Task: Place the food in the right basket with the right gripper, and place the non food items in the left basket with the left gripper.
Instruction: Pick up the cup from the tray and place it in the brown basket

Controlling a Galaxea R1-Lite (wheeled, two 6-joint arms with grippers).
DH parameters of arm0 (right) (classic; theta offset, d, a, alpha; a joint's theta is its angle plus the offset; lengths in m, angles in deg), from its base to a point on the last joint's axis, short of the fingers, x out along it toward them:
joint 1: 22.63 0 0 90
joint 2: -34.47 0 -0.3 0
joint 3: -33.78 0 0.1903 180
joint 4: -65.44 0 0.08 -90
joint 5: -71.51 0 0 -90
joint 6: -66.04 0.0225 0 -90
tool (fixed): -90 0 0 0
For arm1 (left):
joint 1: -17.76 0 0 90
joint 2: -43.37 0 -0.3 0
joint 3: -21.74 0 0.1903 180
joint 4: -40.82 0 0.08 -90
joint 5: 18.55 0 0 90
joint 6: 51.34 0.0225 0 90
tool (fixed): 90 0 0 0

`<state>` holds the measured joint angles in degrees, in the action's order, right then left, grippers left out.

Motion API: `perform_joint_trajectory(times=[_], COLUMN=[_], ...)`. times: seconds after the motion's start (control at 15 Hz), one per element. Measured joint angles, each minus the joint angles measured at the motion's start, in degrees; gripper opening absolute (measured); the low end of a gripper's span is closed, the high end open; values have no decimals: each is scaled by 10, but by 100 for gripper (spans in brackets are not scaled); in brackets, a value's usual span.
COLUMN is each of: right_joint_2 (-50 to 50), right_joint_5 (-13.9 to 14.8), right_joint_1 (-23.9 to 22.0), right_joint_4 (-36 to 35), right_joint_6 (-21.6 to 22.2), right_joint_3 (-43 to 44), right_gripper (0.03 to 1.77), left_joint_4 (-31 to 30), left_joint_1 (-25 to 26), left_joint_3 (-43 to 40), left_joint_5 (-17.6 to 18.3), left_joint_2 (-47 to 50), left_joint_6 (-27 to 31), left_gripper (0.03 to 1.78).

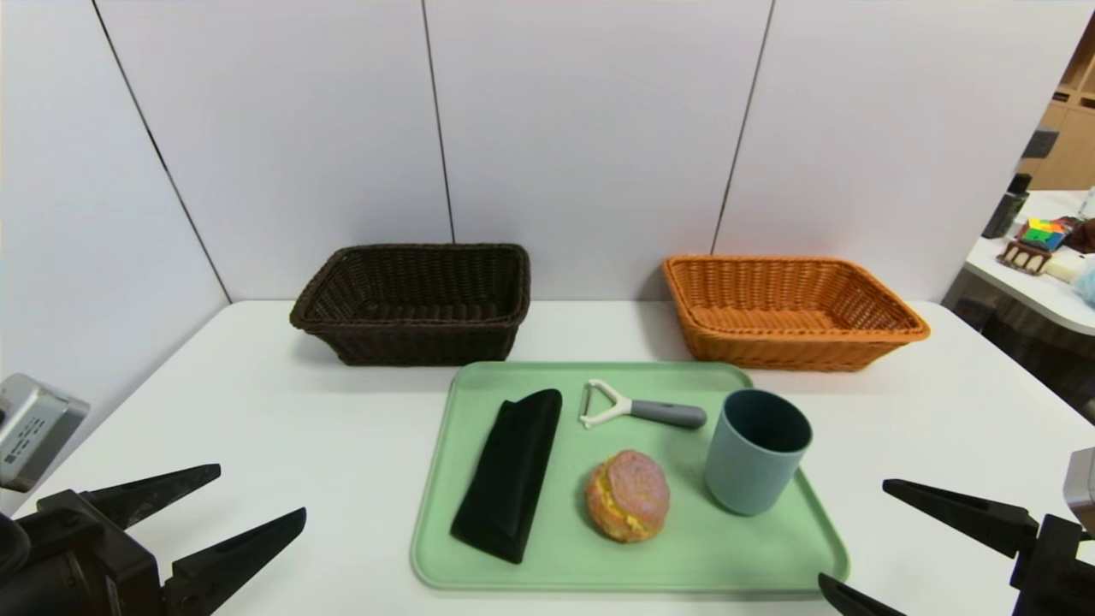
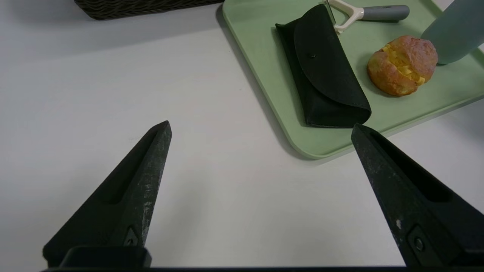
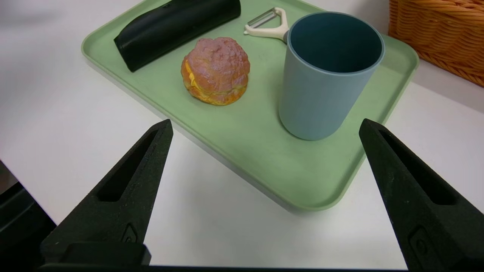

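Looking down at the white table, we see a green tray in the middle. On it, the bun lies at the centre, the black pouch at 9 o'clock from it, the peeler at 12 o'clock and the upright cup at 3 o'clock. Behind the tray, the dark basket stands at 11 o'clock and the orange basket at 1 o'clock, both with nothing visible inside. Our left gripper waits at 8 o'clock and our right gripper at 4 o'clock, both above the table, jaws spread wide and holding nothing.
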<state>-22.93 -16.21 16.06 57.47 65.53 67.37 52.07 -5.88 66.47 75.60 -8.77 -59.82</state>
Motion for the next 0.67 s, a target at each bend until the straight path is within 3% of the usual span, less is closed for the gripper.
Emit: perform_joint_trajectory(times=[0.33,0.67], right_joint_2=[-93,-126], right_joint_5=[5,5], right_joint_1=[-3,-57], right_joint_4=[-132,-147], right_joint_6=[-4,-24], right_joint_3=[-25,-33], right_gripper=[170,170], left_joint_4=[-15,-17], left_joint_1=[-6,-6], left_joint_3=[-14,-15], left_joint_5=[0,-1], left_joint_2=[-3,-3], left_joint_6=[2,2], left_gripper=[169,169])
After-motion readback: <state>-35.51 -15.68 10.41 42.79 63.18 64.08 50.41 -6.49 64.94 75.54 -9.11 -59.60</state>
